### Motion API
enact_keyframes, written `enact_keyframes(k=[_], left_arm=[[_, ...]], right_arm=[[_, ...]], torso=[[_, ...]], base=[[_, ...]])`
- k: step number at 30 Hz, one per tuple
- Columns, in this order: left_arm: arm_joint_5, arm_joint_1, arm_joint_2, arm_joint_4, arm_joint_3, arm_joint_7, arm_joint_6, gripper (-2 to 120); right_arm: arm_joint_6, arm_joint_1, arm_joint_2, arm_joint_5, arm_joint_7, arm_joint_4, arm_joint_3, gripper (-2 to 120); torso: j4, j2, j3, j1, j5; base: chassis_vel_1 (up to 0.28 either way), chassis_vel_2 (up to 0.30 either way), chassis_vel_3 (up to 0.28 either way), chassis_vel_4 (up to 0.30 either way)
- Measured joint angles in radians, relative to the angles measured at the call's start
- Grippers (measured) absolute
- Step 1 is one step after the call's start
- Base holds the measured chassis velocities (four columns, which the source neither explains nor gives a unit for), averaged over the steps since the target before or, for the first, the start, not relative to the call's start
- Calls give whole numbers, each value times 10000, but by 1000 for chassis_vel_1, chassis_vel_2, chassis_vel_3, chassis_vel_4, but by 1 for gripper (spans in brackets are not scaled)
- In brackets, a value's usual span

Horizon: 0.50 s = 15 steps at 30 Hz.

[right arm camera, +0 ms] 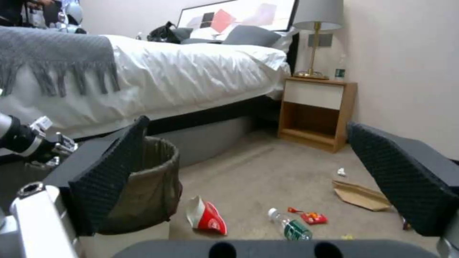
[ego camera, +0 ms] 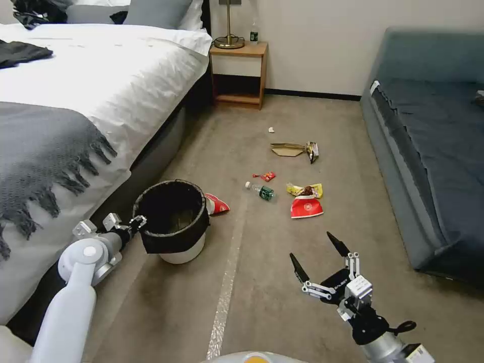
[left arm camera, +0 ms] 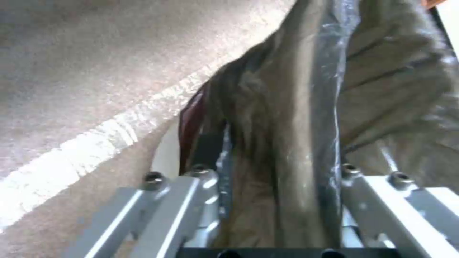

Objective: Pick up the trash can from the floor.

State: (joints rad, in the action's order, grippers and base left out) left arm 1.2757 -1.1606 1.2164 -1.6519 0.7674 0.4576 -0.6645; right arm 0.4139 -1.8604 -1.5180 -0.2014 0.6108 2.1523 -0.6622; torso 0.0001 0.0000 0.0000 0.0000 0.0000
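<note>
The trash can stands upright on the floor, at the near left beside the bed, just left of the pale stripe in the carpet. The left pincer is at the can's left rim, and the left wrist view shows its fingers straddling the bag-covered edge, one side inside and one outside; whether they have actually closed on it I cannot tell. That is the main risk: if the grip catches only the loose black bag and not the plastic wall beneath it, a lift is likely to peel the liner off or let the can slip out and drop. A hold on one side of the rim also puts the weight off centre, so the can would probably tilt as it rises and could spill whatever lies inside, or swing against the bed frame close by. A red wrapper lies just beside the can's right side and could be dragged along. The right pincer hovers over the carpet at the near right with its fingers spread wide apart, holding nothing and well apart from the can, so it offers no support if the left hold fails.
</note>
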Motion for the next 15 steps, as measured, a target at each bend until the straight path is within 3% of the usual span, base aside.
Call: enact_keyframes(k=[2,7,15], left_arm=[[-148,-105,4,1,27,-82,46,13],[-254,-167,15,13,38,-101,121,1],[-307,-185,0,-69,78,-79,221,1]], right_arm=[[2,8,-11,0,24,-12,23,100],[10,13,-22,0,58,-14,36,100],[39,3,-12,-6,120,-12,36,100]], torso=[[0,0,-1,0,0],[-2,0,0,0,-8],[-3,0,-1,1,0]], base=[[0,0,0,0],[0,0,0,0],[0,0,0,0]])
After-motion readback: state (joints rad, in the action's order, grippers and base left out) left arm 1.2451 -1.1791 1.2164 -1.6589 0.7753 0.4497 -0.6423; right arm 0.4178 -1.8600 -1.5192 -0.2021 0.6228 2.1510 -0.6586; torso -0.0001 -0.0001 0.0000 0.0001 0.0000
